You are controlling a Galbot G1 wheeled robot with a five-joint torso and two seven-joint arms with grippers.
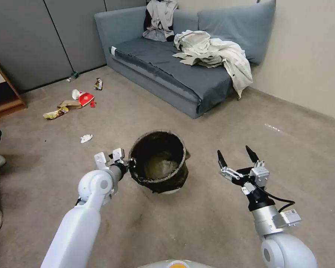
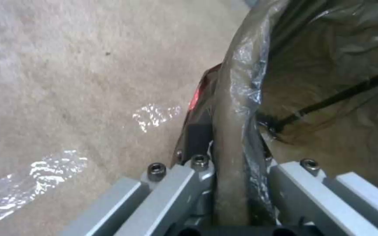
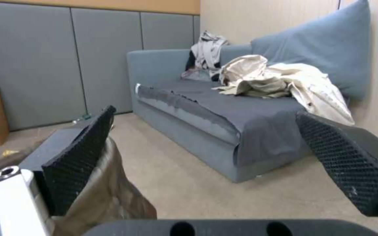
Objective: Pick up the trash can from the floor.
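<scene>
The left gripper (image 1: 131, 163) is pinched tight on the near rim of the trash can (image 1: 158, 160), one finger inside and one outside the bag (image 2: 241, 98). The right gripper (image 1: 237, 156) hangs on the other side of the can, fingers spread wide and holding nothing. There is one can, and it sits on the floor (image 1: 212, 208). Beyond the can stands one blue sofa (image 1: 167, 74) with two heaps of clothes (image 1: 212, 52). A few bits of litter (image 1: 78, 100) lie on the carpet beyond the can, on the left gripper's side.

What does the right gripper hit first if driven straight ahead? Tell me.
Probably the sofa: the open right gripper points past the trash can, which stays on its left. Depth is uncertain.
</scene>
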